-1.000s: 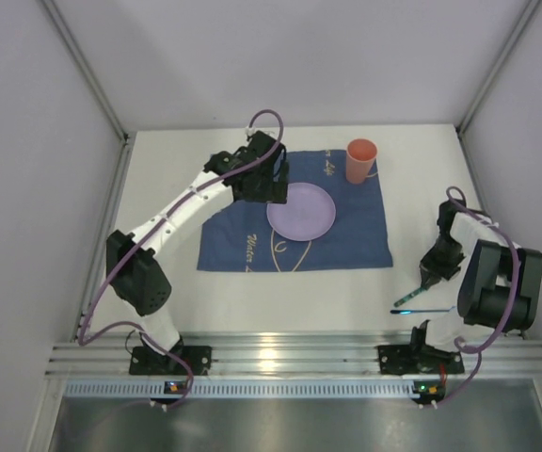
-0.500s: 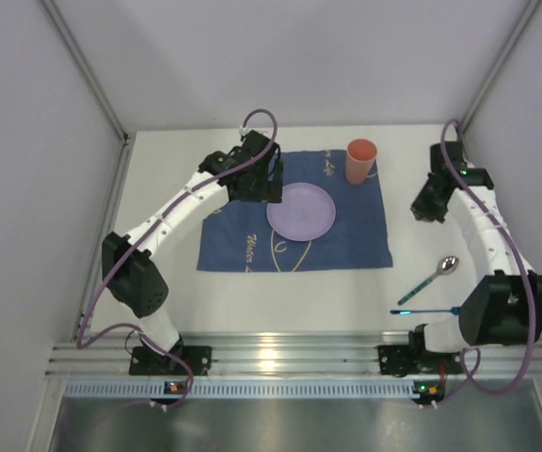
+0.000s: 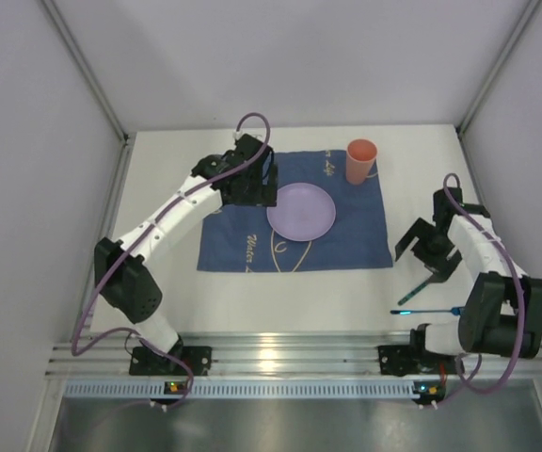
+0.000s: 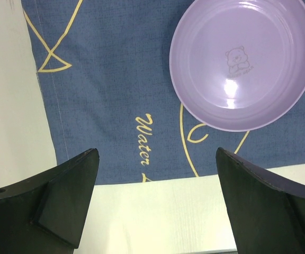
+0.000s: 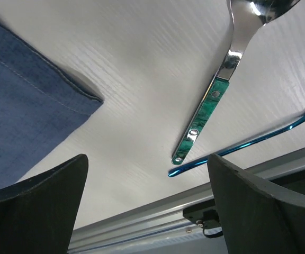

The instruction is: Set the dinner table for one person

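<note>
The white dinner table (image 3: 337,292) carries a dark-blue cloth (image 3: 252,247) with a lilac plate (image 3: 301,211) and an orange cup (image 3: 361,161) on it. My left gripper (image 3: 252,188) hovers open over the cloth's left part. In its wrist view the plate (image 4: 242,63) lies ahead on the right, and nothing is between the fingers (image 4: 62,196). My right gripper (image 3: 428,252) is open above a green-handled spoon (image 5: 221,90), beside a blue utensil (image 5: 248,148). Nothing is held in the right gripper (image 5: 147,203).
A ribbed aluminium rail (image 3: 299,358) runs along the near edge, close in front of the spoon (image 3: 414,293) and the blue utensil (image 3: 426,310). Grey walls enclose the table on three sides. The cloth's near right corner (image 5: 83,95) lies left of the cutlery.
The right arm swung to the far right edge and came back over the spoon, its jaws now open instead of shut. The left arm shifted slightly left.
</note>
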You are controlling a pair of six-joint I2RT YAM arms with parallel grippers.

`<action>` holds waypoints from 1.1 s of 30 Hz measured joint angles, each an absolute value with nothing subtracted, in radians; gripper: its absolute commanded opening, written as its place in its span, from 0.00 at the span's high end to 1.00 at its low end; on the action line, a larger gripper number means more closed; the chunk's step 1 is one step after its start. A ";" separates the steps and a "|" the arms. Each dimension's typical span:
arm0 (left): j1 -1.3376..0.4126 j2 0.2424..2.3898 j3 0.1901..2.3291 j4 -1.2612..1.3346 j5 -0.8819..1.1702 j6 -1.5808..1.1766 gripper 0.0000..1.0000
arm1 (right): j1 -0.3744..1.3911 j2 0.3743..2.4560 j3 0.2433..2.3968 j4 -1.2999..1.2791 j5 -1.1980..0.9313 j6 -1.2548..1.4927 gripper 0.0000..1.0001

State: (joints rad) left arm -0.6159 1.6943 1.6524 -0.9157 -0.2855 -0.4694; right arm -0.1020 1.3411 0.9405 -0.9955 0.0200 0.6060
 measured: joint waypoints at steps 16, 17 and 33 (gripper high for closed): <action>-0.599 1.545 1.487 -0.891 -0.286 -0.472 0.02 | -0.151 1.497 0.786 -0.876 -0.015 0.655 0.31; -0.595 1.536 1.478 -0.890 -0.286 -0.472 0.02 | -0.157 1.496 0.783 -0.875 -0.010 0.660 0.31; -0.562 1.517 1.461 -0.872 -0.275 -0.462 0.02 | -0.210 1.454 0.751 -0.826 0.062 0.666 1.00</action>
